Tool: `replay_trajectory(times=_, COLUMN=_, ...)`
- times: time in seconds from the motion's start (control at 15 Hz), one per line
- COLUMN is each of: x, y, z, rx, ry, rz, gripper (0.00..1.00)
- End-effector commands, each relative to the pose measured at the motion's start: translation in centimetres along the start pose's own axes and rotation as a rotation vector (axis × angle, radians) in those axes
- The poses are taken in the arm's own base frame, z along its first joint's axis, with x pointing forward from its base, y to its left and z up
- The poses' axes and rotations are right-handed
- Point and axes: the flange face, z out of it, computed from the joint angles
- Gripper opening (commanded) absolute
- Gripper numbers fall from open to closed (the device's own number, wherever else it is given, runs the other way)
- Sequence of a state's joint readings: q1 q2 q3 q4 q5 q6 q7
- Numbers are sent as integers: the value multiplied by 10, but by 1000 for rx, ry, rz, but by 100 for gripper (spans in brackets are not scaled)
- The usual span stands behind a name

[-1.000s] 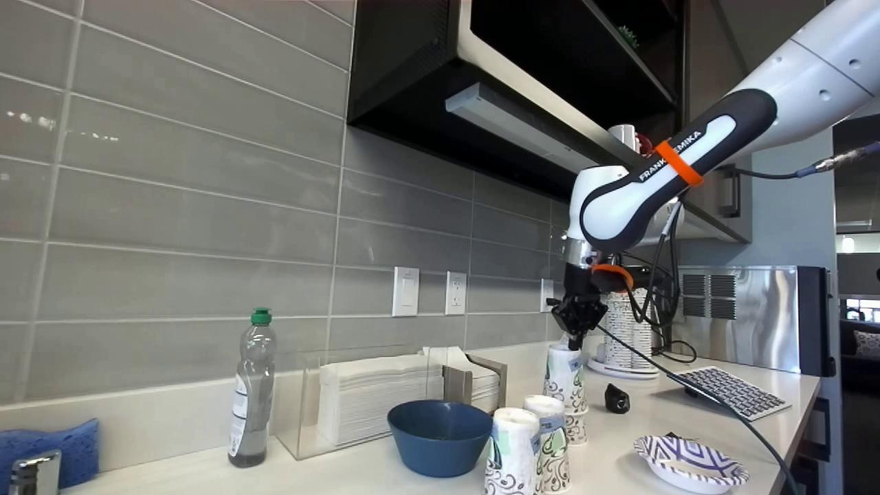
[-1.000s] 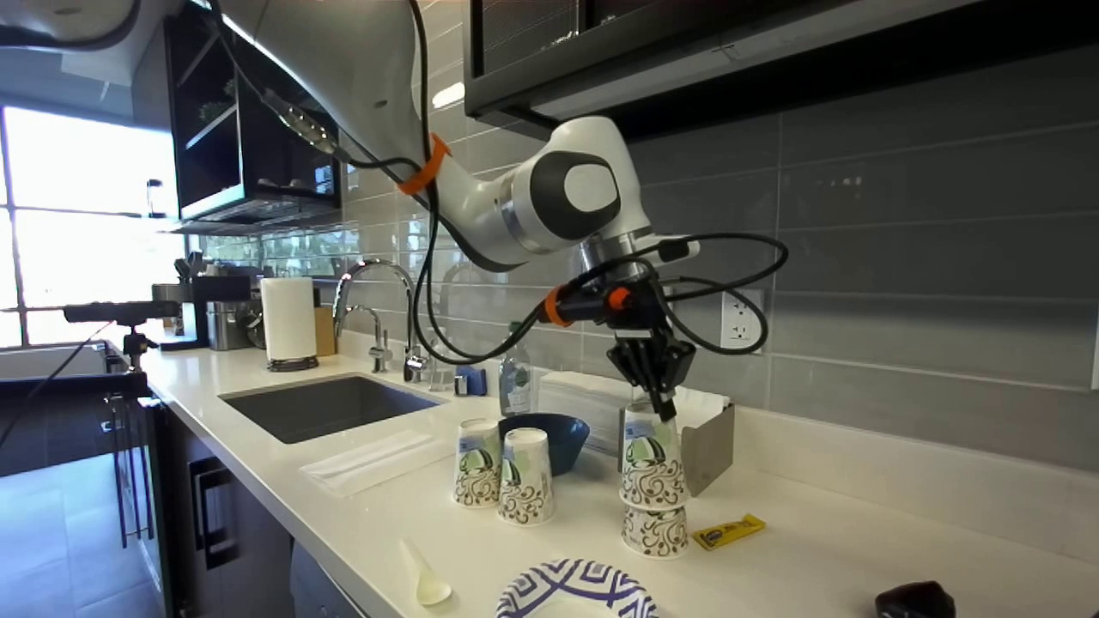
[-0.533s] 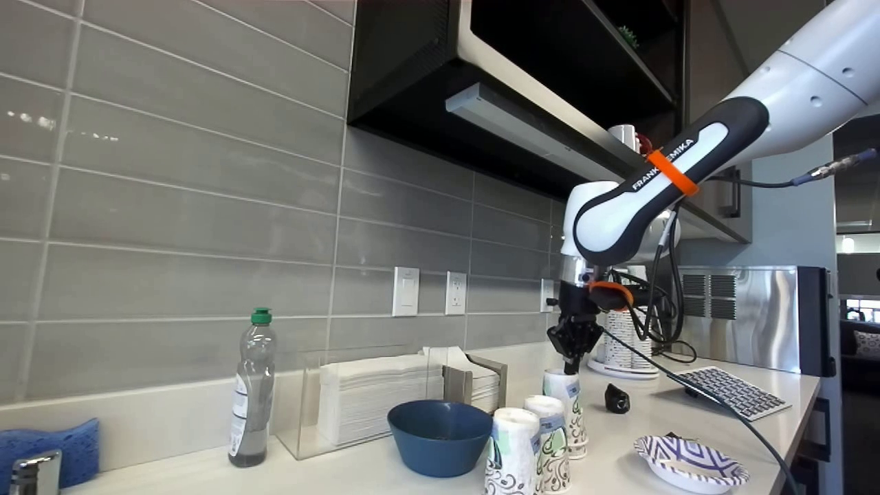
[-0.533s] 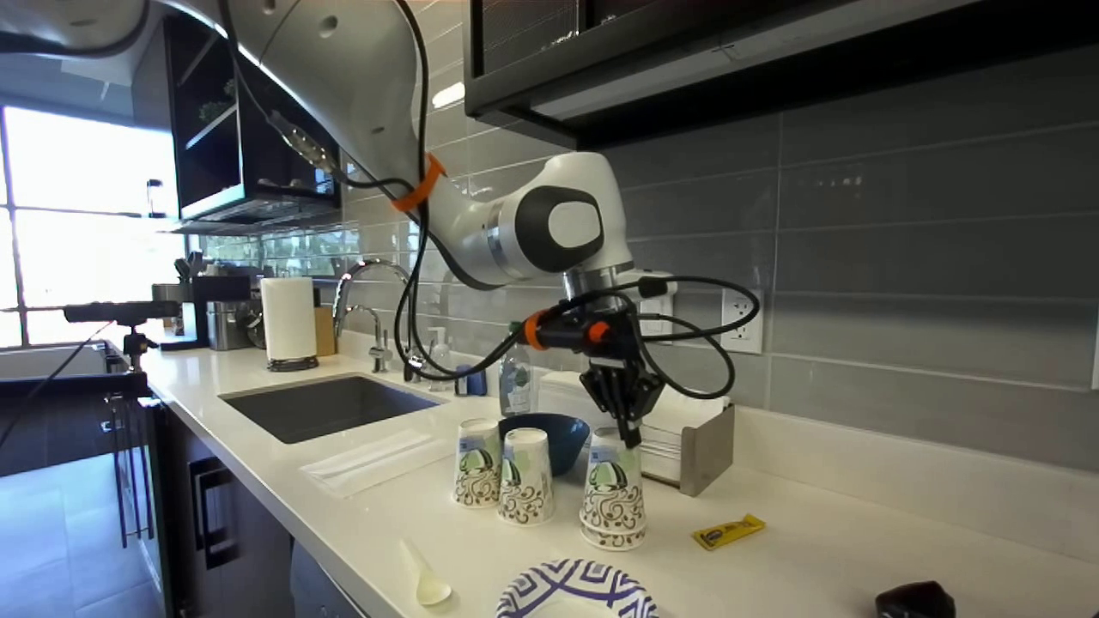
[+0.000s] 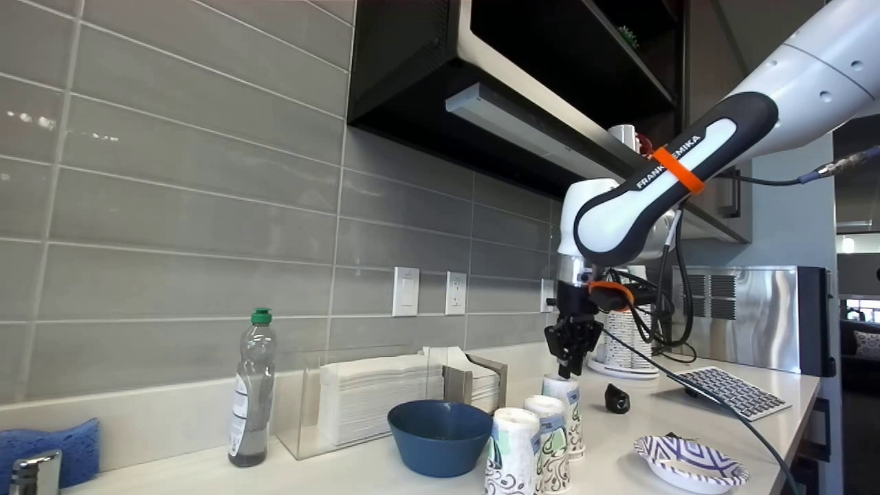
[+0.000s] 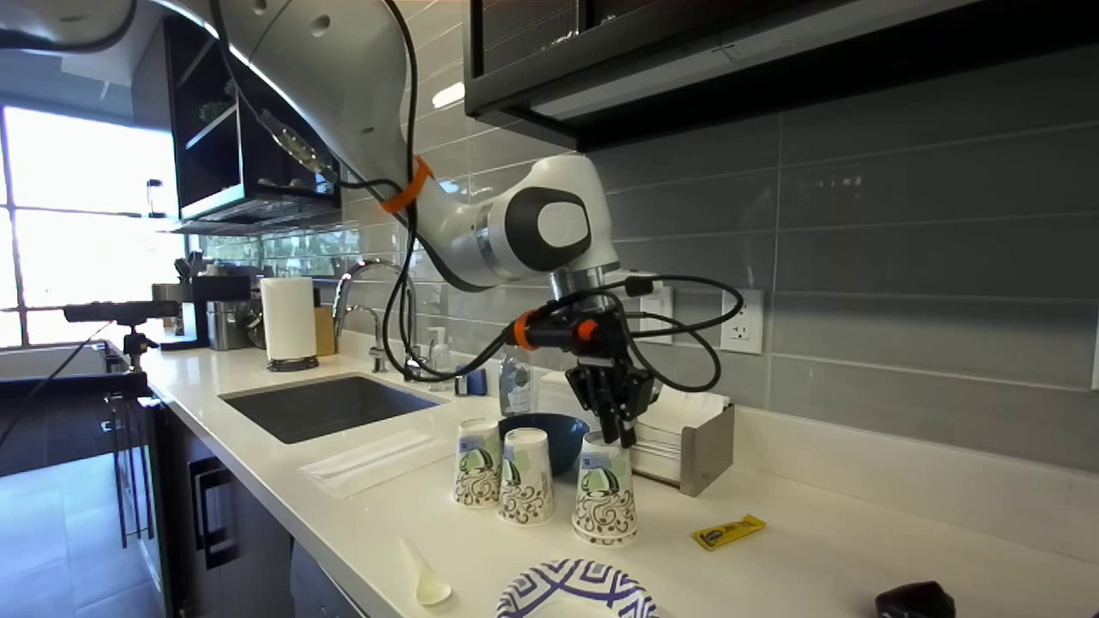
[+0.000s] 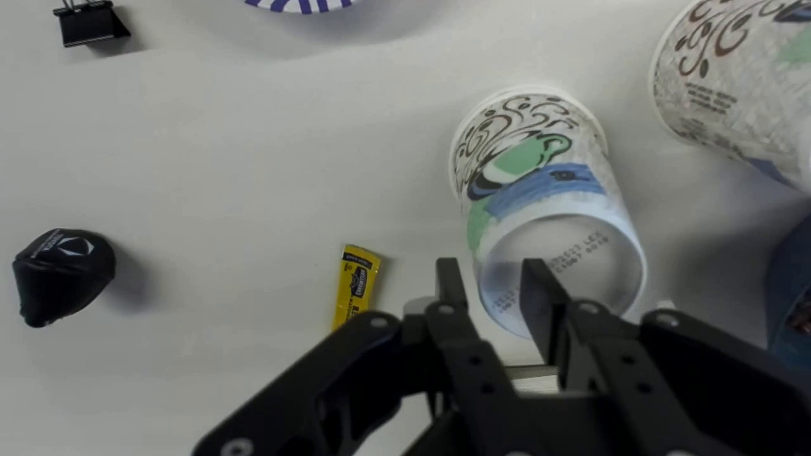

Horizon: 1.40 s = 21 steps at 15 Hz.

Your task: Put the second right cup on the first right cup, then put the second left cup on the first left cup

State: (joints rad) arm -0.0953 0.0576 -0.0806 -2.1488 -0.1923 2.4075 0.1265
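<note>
The two right cups are nested upside down as one stack (image 6: pixel 605 493), the upper covering the lower down to a rim band. The stack also shows in an exterior view (image 5: pixel 565 412) and the wrist view (image 7: pixel 535 183). The two left cups (image 6: pixel 477 463) (image 6: pixel 526 476) stand upside down side by side, apart from the stack. They show in both exterior views; the wrist view has part of a cup (image 7: pixel 728 76). My gripper (image 7: pixel 491 271) is open at the stack's top. The cup's edge appears between its fingers; contact is unclear.
A blue bowl (image 5: pixel 440 440) and napkin holder (image 6: pixel 708 451) stand behind the cups. A patterned paper plate (image 5: pixel 691 464), yellow packet (image 6: pixel 728 532), spoon (image 6: pixel 429 588) and black object (image 5: pixel 617 399) lie on the counter. A cabinet (image 6: pixel 730 69) overhangs.
The upper right cup has gone down over the lower one, and the stack has shifted toward the left cups. My gripper has lowered with it, and its fingers have parted.
</note>
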Motion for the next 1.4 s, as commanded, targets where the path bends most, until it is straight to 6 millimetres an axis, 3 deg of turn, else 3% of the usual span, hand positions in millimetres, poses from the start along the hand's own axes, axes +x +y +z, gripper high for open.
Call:
replay_trajectory(times=0.0, x=-19, y=-6, z=-27, rx=-34, ry=31, rz=18, gripper=63)
replay_trajectory(times=0.4, x=-50, y=-34, z=-57, rx=59, ry=2, rz=112, gripper=99)
replay_trajectory(times=0.8, x=-61, y=-67, z=-47, rx=116, ry=-10, rz=95, gripper=100)
replay_trajectory(times=1.33, x=-55, y=-69, z=-10, rx=126, ry=-19, rz=111, gripper=100)
